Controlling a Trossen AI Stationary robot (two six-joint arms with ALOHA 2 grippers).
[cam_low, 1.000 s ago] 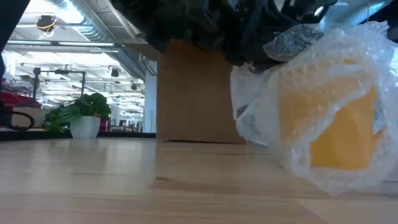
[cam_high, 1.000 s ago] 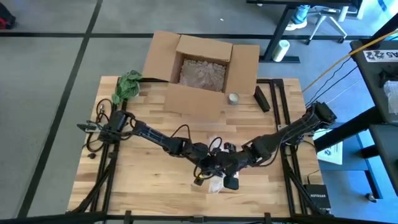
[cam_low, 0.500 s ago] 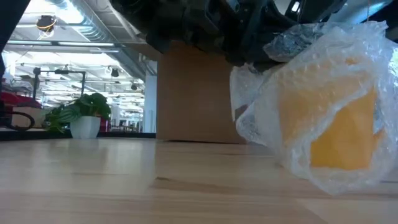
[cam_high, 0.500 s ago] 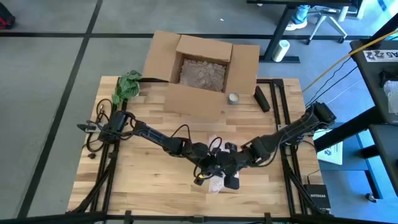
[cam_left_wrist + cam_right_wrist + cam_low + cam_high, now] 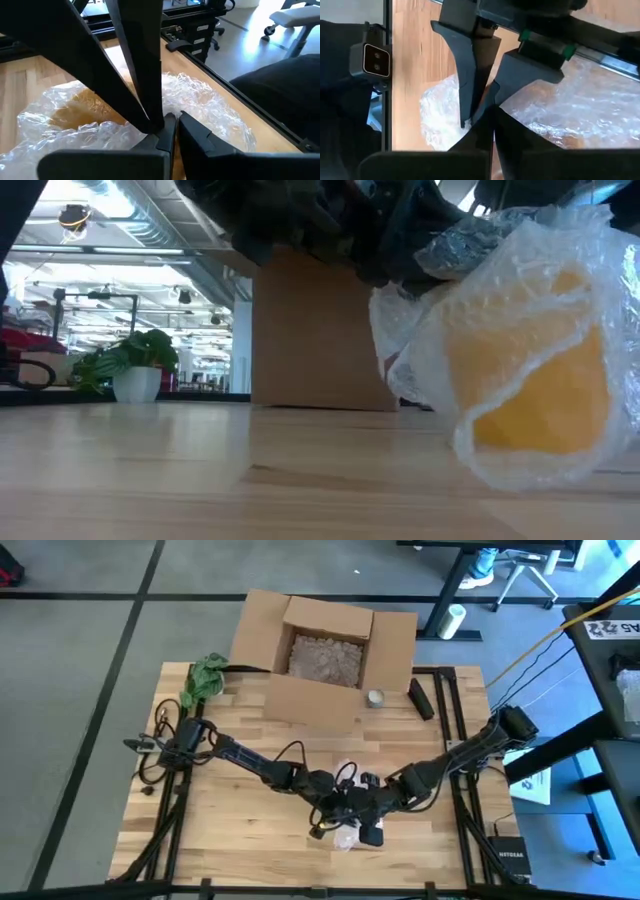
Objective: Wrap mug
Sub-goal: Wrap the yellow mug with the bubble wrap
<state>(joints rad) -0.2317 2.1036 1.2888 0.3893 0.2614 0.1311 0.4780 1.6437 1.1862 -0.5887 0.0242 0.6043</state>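
- Bubble wrap [image 5: 520, 350] covers a yellow mug [image 5: 540, 400], and the bundle sits at the front middle of the wooden worktop [image 5: 230, 820]; in the low view it is tilted, with its lower edge touching the wood.
- Left pincer [image 5: 335, 815] is down at the bundle, its fingers [image 5: 167, 132] drawn nearly together; the left wrist view shows crinkled wrap right at their tips, but whether film is pinched between them I cannot tell.
- Right pincer [image 5: 362, 808] meets it from the other side, just above the bundle; its fingers [image 5: 487, 112] are also almost touching, tips against the wrap, grip unclear.
- Both dark arms converge over the wrap, their wrists close to each other.
- Cardboard box [image 5: 325, 660], flaps open, stands at the back of the worktop with brownish filling inside.
- Green plant [image 5: 205, 678] lies by the box's left side.
- Small roll [image 5: 376, 697] and a dark bar [image 5: 421, 698] rest to the right of the box.
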